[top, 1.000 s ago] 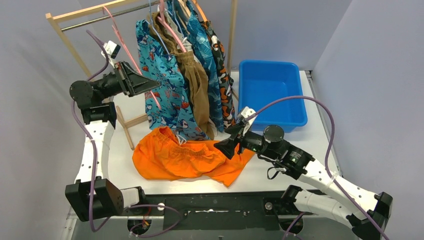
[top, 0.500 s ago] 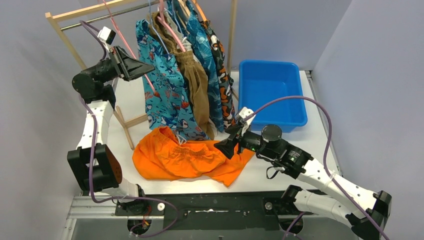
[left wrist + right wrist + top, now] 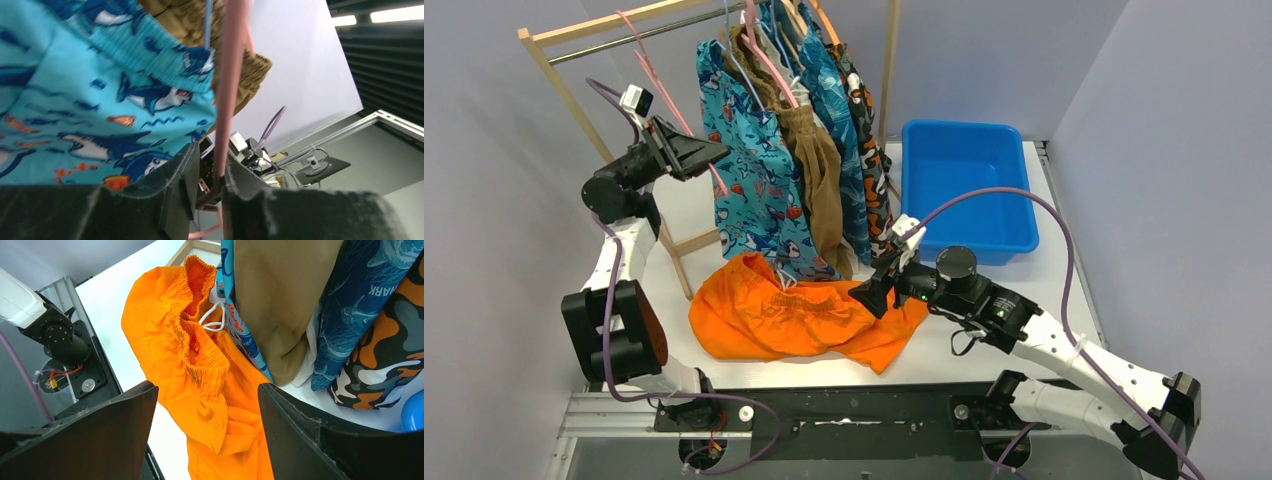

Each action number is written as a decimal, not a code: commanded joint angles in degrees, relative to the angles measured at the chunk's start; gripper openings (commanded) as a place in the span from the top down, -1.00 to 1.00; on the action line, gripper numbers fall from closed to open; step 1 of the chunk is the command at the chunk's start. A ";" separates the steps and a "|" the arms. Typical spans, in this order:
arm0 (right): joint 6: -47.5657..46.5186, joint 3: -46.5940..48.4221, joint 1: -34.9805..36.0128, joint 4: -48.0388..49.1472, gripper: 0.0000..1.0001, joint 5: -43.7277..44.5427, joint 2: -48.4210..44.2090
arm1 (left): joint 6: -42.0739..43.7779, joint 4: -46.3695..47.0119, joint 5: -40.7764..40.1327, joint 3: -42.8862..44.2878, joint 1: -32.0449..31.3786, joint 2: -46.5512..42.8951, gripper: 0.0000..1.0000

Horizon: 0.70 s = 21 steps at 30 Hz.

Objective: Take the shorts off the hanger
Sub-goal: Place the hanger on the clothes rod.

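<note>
Just under the spread right gripper [image 3: 869, 297] — orange shorts [image 3: 774, 318], crumpled.

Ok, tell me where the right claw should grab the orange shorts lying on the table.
Probably grip the orange shorts by the gathered waistband, right claw coming from above: it stands up as a thick ridge; the rest lies flat.

The left arm [image 3: 619, 268] rises steeply from its base and bends at the elbow, with its wrist held high and turned toward the right. The left gripper [image 3: 721, 152] has its fingers [image 3: 175, 175] drawn nearly together on the thin rod of a pink hanger [image 3: 231, 75]. The right arm [image 3: 1064, 350] stretches low toward the left, and the right gripper [image 3: 862, 298] is roughly level with its fingers [image 3: 117, 425] spread wide apart.
</note>
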 commanded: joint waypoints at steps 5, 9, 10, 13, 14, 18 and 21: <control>-0.16 2.08 0.37 1.56 -0.49 2.01 -2.60 | 0.60 5.44 -1.05 -4.44 0.63 -3.63 -0.21; -0.41 1.74 0.42 1.05 -0.51 3.32 -3.56 | 6.80 -1.90 -1.49 -6.81 0.90 -7.30 -0.50; -0.41 1.61 0.44 1.04 -0.52 3.55 -3.89 | 8.89 -4.45 -1.31 -7.54 1.16 -8.49 -0.51; -1.13 0.13 0.45 2.46 -0.55 2.44 -4.77 | 16.43 -12.80 -0.38 -9.62 1.94 -12.45 -0.55; -1.89 -1.05 0.45 3.34 -0.56 2.05 -5.03 | 19.18 -14.92 -0.27 -10.48 2.16 -14.59 -0.57; -4.66 -4.16 0.56 6.83 -0.60 2.67 -5.03 | 30.58 -28.43 -1.55 -13.09 4.20 -21.14 -0.60; -6.33 -5.54 0.73 8.09 -0.62 2.30 -3.99 | 40.63 -41.07 -3.45 -13.89 4.92 -25.12 -0.61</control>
